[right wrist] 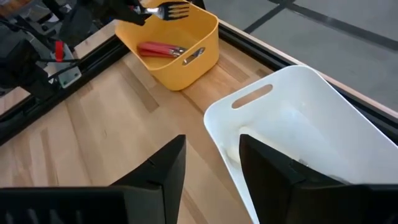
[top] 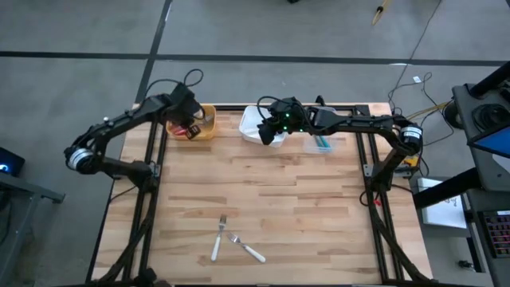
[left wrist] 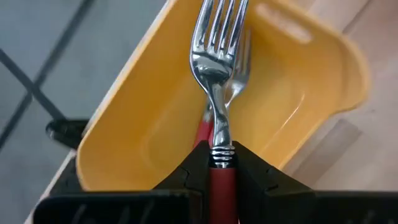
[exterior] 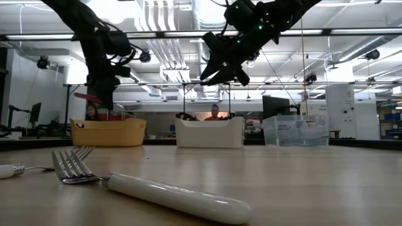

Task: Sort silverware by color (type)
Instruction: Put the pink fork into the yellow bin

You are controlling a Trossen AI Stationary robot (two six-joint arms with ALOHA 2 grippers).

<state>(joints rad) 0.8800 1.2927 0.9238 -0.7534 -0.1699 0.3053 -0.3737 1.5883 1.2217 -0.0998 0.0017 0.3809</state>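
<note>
A big lab: pipes [exterior: 169, 44] on the high ceiling, screens [exterior: 276, 105], people at work behind the wood desk [exterior: 301, 176].

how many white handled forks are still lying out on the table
2: both near the front edge. One white-handled fork lies left, the other right, their heads angled toward each other. More may sit unseen inside the white bin.
</note>
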